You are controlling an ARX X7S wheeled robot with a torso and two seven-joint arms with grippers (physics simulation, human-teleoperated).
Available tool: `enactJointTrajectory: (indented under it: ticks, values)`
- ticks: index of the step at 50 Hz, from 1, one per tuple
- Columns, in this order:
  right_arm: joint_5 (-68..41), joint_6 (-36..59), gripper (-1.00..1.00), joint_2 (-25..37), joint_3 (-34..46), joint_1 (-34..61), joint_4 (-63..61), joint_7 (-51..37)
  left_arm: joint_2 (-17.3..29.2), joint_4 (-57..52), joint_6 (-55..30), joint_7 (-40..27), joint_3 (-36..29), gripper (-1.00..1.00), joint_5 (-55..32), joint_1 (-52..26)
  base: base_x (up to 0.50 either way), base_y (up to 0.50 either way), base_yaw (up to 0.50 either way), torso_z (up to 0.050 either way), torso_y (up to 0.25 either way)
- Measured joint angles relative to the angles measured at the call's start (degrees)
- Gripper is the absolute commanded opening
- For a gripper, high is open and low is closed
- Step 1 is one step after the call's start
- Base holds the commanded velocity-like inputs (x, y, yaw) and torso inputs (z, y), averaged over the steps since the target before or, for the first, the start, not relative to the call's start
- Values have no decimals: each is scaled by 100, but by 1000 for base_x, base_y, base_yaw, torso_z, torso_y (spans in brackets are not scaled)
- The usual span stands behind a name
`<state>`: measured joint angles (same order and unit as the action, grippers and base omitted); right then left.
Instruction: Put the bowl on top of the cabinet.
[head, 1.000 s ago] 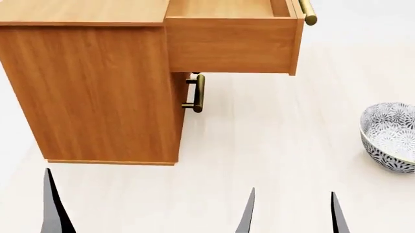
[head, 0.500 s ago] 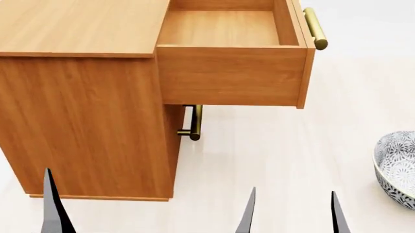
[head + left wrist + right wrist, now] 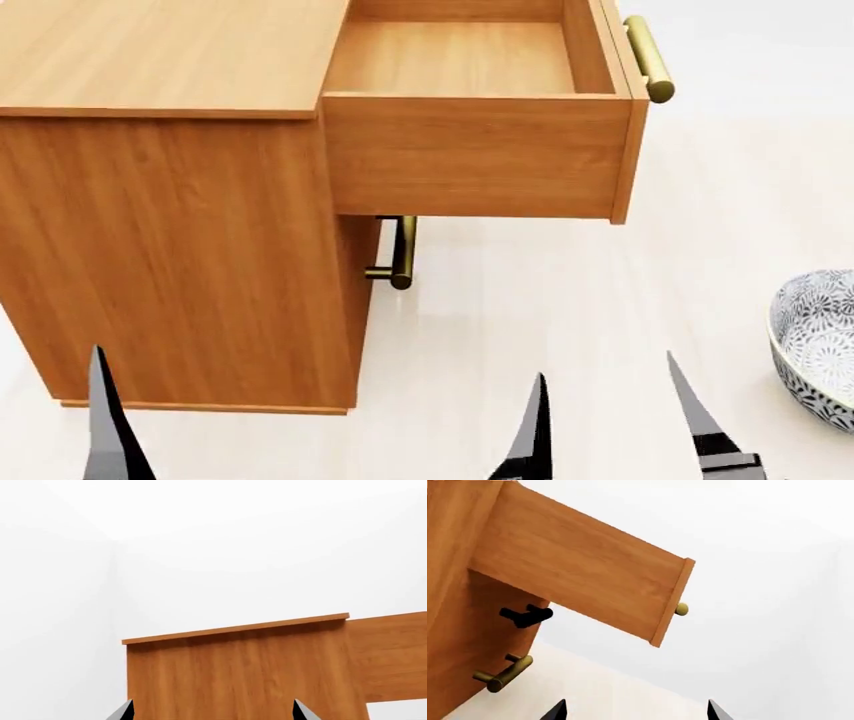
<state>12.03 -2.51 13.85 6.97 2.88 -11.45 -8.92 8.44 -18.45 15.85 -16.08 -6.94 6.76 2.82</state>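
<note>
The patterned bowl (image 3: 817, 345) sits on the pale floor, partly out of frame, right of the cabinet (image 3: 174, 230). It looks rigid, glazed, slippery and breakable; pinching its rim seems safest. Both the right gripper (image 3: 614, 415) and the left gripper (image 3: 212, 712) are spread wide, empty.

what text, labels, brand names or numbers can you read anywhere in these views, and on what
None: no words, numbers, brands or signs show in any view.
The cabinet shows only plain wood grain, and its open drawer and brass handle carry no markings.
The bowl bears only a grey-black floral pattern, no lettering.
The left gripper and right gripper show only dark, unmarked fingertips.
</note>
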Motion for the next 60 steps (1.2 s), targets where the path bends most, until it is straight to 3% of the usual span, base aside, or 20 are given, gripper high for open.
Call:
enactJointTrajectory:
  ticks: [11, 23, 38, 60]
  values:
    - [467, 1642, 100, 695, -105, 254, 148, 557, 49, -7, -55, -71, -40, 100, 3, -13, 0, 0, 0, 0, 0]
    - [743, 2326, 100, 1124, -225, 967, 662, 689, 96, -12, -103, -135, -97, 100, 2, -11, 0, 0, 0, 0, 0]
    - [1050, 2272, 100, 1319, 135, 2040, 1704, 700, 149, -7, -155, -207, -145, 100, -27, -22, 0, 0, 0, 0, 0]
    - [1163, 1360, 100, 1162, 920, 3245, 4310, 647, 231, 30, -194, -306, -202, 100, -79, -52, 0, 0, 0, 0, 0]
